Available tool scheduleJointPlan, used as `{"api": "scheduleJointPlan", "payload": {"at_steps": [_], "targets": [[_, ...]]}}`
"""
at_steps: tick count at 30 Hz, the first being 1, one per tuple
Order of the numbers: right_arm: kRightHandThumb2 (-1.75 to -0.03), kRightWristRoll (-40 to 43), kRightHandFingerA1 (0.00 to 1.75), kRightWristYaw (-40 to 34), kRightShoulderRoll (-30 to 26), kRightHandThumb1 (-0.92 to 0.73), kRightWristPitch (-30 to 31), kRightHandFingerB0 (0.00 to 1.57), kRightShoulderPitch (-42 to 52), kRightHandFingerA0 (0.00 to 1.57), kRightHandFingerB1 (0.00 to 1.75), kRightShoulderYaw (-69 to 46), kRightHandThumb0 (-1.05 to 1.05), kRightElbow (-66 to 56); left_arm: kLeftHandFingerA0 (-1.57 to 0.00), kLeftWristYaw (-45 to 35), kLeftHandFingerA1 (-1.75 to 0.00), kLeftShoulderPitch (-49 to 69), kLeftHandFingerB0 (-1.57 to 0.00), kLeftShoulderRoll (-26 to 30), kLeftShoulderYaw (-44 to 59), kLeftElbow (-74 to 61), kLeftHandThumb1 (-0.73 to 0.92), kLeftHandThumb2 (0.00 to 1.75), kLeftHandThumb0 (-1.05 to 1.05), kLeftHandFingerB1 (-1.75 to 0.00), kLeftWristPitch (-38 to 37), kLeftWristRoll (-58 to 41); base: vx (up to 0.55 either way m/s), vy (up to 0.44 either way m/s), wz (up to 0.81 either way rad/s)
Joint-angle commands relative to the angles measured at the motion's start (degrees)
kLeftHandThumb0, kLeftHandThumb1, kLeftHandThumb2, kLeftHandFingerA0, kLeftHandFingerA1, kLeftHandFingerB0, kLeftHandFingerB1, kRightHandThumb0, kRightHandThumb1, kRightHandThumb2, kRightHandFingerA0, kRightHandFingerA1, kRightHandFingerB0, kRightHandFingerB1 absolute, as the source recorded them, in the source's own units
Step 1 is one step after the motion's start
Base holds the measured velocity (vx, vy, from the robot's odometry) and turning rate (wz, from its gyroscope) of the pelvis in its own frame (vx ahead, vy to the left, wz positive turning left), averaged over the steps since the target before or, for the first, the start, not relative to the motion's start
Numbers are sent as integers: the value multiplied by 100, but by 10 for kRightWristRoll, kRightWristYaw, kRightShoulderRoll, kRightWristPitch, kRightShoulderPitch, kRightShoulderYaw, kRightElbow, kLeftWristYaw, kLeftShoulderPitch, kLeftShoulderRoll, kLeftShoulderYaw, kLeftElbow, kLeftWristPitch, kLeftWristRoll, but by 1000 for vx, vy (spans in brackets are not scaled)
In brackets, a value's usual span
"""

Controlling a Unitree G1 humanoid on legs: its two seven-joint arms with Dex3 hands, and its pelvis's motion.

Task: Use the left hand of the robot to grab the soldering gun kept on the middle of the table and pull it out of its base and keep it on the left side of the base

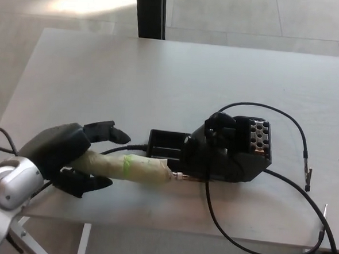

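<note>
The soldering gun (pixel 137 168), its handle wrapped in pale tape with a green band, lies on the table just left of the black base (pixel 237 157). Its metal tip (pixel 182 176) points right and ends at the middle of the base's front edge. My left hand (pixel 64 155) sits over the rear end of the handle. The fingers (pixel 107 132) are spread above the handle and the thumb lies below it, so the hand is open around the handle. The right hand does not show.
The grey table (pixel 161 80) has its front edge close below the hand. Black cables (pixel 248 247) loop from the base over the front right, and a thin lead ends in a clip (pixel 308 177) at the right. A dark post (pixel 150 12) stands behind the table.
</note>
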Motion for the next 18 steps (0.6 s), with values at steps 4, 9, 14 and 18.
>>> {"api": "scheduleJointPlan", "payload": {"at_steps": [4, 9, 14, 18], "targets": [[-126, -2, 94, 11, -12, -40, -14, 65, -4, 126, 117, 4, -105, -6, -17, -24, -58, -14, -27, 62, -84, -4, 54, 85, -54, -47, 24, 142, 0, 0, 0], [-108, 4, 91, 12, -12, -38, -13, 60, -5, 131, 131, -2, -103, -4, -15, -27, -61, -18, -34, 73, -96, -15, 71, 61, -53, -36, 34, 154, 0, 0, 0], [-126, 11, 95, 12, -12, -35, -11, 60, -9, 127, 119, -9, -105, -3, -13, -37, -56, -18, -30, 91, -85, -28, 54, 87, -57, -49, 33, 145, 0, 0, 0], [-126, 10, 98, 13, -13, -34, -11, 59, -8, 132, 119, -10, -105, -4, -15, -37, -58, -14, -34, 103, -78, -34, 55, 87, -57, -50, 25, 148, 0, 0, 0]]}}
